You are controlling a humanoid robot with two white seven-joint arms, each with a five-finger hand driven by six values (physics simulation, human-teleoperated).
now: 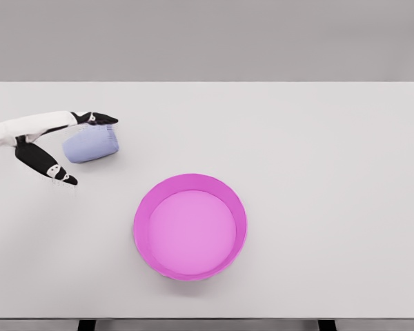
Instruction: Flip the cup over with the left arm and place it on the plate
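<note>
The left arm [27, 125] comes in from the left edge, stretched low over the white surface [317, 152]. Its left hand [65, 148] is spread wide: the upper dark fingers [96, 118] reach along the top edge of the cup, while the thumb [48, 167] angles down and away toward the front, apart from the cup. The hand does not close on anything. The pale blue cup [91, 143] lies on its side in the gap between fingers and thumb, its top touching or just under the upper fingers. Further right and nearer the front edge sits the round pink plate [145, 227] with a raised rim, well apart from the cup.
</note>
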